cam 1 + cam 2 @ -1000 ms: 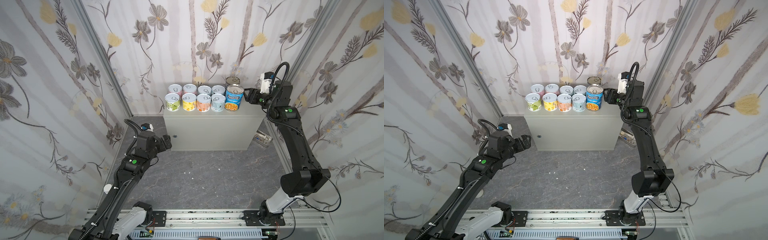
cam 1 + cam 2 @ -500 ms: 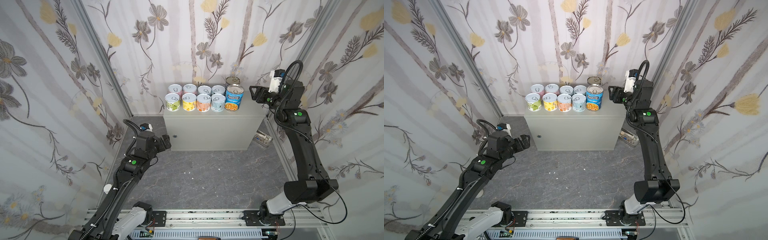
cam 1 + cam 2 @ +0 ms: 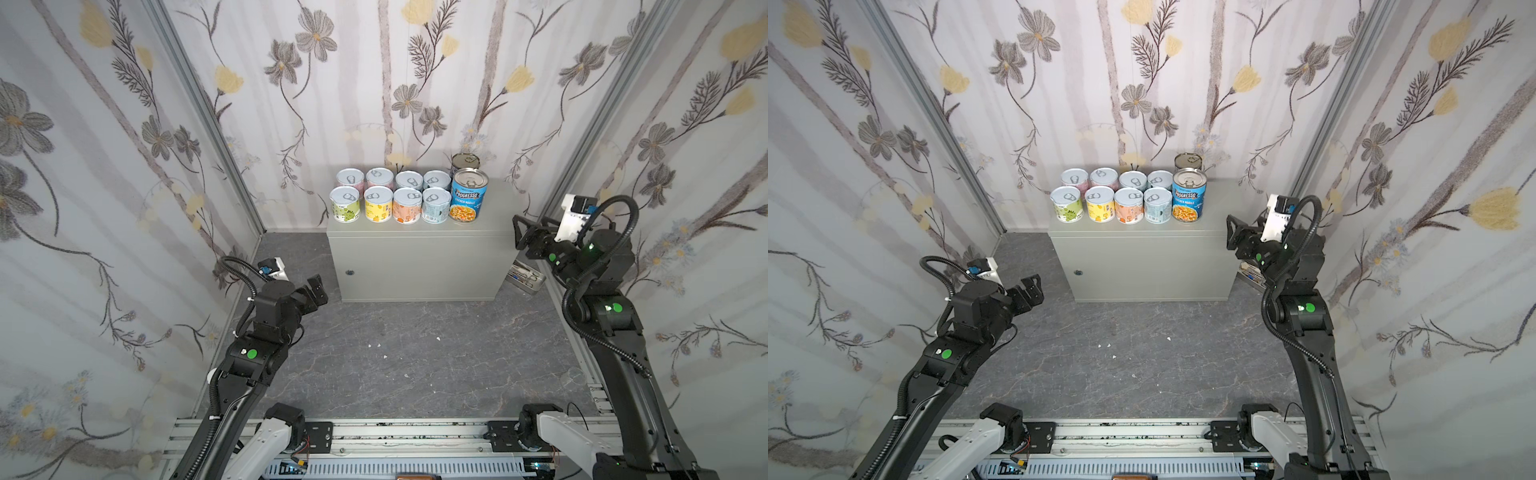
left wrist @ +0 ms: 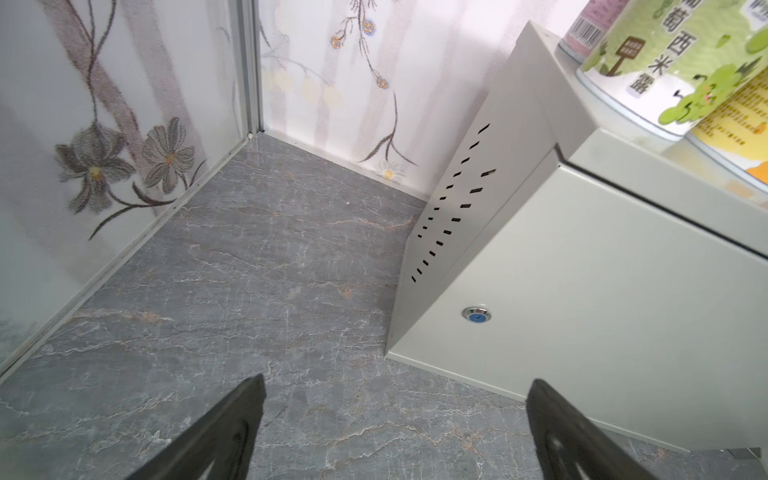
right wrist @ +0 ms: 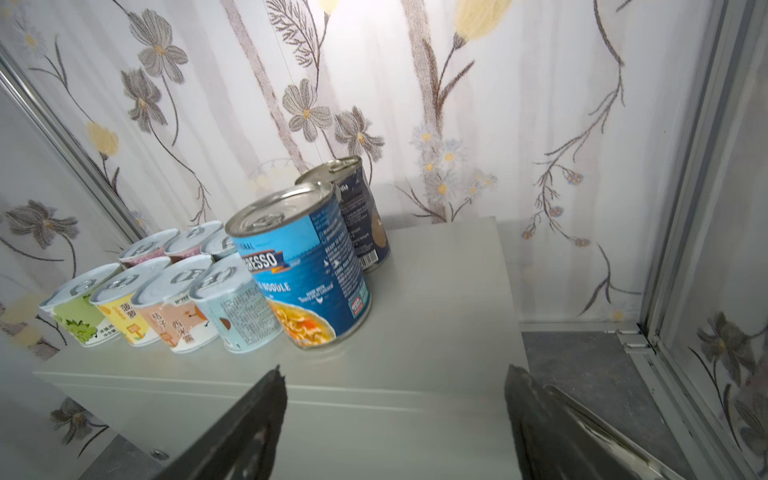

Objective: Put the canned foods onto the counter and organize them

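Note:
The canned foods stand on the counter (image 3: pixel 417 259) (image 3: pixel 1148 266) in both top views. Several short pastel cans (image 3: pixel 392 195) (image 3: pixel 1115 195) form two rows. To their right are the blue Progresso can (image 3: pixel 468 195) (image 5: pixel 305 266) and, behind it, the dark navy can (image 3: pixel 464 160) (image 5: pixel 357 208). My right gripper (image 3: pixel 519 232) (image 5: pixel 395 374) is open and empty, off the counter's right end. My left gripper (image 3: pixel 318 286) (image 4: pixel 395 386) is open and empty too, low over the floor by the counter's front left corner. The green can (image 4: pixel 681 62) shows in the left wrist view.
A shiny metal tray of utensils (image 3: pixel 525 279) (image 3: pixel 1250 276) lies on the dark marbled floor (image 3: pixel 415 357), between the counter's right end and my right arm. Flowered walls close in on three sides. The arms' rail (image 3: pixel 395 436) runs along the front. Small white crumbs dot the floor.
My right gripper has drawn away from the blue Progresso can, rightward and toward the front, with its jaws wider apart. The can stays standing on the counter. The left arm has also drawn back a little, toward the front and left.

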Controlling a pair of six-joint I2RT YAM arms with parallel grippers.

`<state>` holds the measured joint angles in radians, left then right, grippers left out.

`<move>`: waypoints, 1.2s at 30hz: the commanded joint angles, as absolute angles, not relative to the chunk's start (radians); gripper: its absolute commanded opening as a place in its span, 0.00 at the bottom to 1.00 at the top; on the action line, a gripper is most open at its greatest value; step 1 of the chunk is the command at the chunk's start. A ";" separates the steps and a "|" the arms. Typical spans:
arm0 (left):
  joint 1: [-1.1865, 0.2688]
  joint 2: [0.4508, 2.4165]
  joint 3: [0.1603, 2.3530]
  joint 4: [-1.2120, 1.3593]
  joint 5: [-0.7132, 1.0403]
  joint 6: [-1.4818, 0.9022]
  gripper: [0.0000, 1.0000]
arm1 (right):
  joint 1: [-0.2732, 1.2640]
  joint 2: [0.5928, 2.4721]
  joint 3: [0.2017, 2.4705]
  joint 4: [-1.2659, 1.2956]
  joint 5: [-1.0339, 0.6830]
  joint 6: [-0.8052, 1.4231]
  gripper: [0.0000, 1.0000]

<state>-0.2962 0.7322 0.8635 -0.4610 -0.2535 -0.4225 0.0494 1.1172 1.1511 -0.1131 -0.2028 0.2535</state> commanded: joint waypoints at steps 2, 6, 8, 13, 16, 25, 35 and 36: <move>-0.296 0.658 0.777 -0.438 -0.307 -0.409 1.00 | 0.050 0.975 0.966 0.020 -0.166 0.268 0.99; -0.296 0.646 0.673 -0.396 -0.330 -0.334 1.00 | 0.051 0.825 0.765 0.099 -0.134 0.298 1.00; -0.295 0.629 0.618 -0.352 -0.350 -0.314 1.00 | 0.052 0.749 0.634 0.143 -0.109 0.329 1.00; -0.295 0.506 0.456 -0.147 -0.376 -0.260 1.00 | 0.053 0.602 0.378 0.277 -0.033 0.347 1.00; -0.295 0.437 0.354 0.001 -0.369 -0.213 1.00 | 0.053 0.539 0.262 0.353 0.026 0.341 1.00; -0.219 0.575 0.141 0.488 -0.332 -0.104 1.00 | 0.056 0.517 0.012 0.635 0.211 0.223 1.00; -0.091 1.115 0.236 0.793 -0.151 -0.066 1.00 | 0.056 0.734 -0.099 1.007 0.317 0.093 1.00; -0.085 1.158 0.248 0.820 -0.140 -0.066 1.00 | 0.055 0.764 -0.103 1.047 0.326 0.091 1.00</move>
